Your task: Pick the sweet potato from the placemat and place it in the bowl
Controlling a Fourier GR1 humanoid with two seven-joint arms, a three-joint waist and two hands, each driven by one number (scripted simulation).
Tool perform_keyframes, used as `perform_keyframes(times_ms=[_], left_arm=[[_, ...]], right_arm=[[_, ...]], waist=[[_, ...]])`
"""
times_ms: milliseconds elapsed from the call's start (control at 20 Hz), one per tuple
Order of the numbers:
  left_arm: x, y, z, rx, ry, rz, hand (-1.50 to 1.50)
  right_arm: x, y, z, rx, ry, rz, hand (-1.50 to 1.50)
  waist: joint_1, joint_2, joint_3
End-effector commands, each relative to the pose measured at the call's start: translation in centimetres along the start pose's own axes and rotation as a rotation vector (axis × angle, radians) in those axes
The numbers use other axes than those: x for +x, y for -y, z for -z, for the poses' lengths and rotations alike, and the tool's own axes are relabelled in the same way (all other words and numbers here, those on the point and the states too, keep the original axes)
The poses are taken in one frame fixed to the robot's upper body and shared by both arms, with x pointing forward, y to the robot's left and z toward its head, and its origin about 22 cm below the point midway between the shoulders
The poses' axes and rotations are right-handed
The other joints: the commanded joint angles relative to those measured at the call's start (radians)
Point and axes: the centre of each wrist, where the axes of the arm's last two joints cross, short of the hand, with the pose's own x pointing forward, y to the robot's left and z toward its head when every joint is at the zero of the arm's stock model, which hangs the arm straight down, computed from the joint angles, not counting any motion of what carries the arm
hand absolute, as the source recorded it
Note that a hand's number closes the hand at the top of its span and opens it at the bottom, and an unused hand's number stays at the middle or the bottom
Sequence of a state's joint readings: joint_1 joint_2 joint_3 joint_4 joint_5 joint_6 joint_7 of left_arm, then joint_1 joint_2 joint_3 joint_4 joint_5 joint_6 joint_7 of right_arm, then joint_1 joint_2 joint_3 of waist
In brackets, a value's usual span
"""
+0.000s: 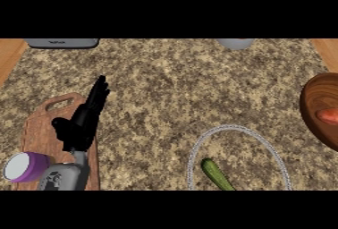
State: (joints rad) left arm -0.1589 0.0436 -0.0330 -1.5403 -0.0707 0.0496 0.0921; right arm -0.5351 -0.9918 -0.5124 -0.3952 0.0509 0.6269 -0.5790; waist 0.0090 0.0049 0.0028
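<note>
Sweet potato [327, 116] sits at the right edge of the frame, an orange-red lump already inside the wooden bowl [317, 94], which is cut off by the frame's right side. Only part of the veg shows, so its full shape can't be read. The placemat [198, 145], a pale oval w/ a light rope-like rim in the lower centre-right, now carries just a green cucumber [217, 174] near its lower edge.

Left hand [84, 118] stands over the wooden cutting board [49, 129] at centre-left of the frame, fingers straight and pointing up the frame, released, holding nothing; looks like it's resting. A white cup w/ purple outside [25, 167] lies at the lower left, on the board's lower end. Right hand isn't in view at all.

Judgement: placing looks done, or nearly so, as the veg rests in the bowl. As for handling, a sweet potato is likely stiff, fairly heavy for its size, rough-skinned so not slippery, not fragile. Best hold would be across its thick middle, fingers one side, thumb the other.

Granite counter [165, 80] carries it all; 2 grey items sit cut off at the top edge.
</note>
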Motion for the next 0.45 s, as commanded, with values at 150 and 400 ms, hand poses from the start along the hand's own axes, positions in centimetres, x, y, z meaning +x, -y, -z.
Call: perform_keyframes(times_ms=[150,400], left_arm=[[-0.6,-0.4,0.1,0.002,0.004,-0.009,0.0],[-1.0,0.9,0.0,0.011,-0.015,-0.014,0.0]], right_arm=[[-1.7,0.9,-3.0,0.15,0.094,0.125,-1.5],[-1.5,1.7,-4.0,0.152,0.088,0.12,-1.5]], waist=[[-0.006,0.002,0.002],[-0.004,0.003,0.003]])
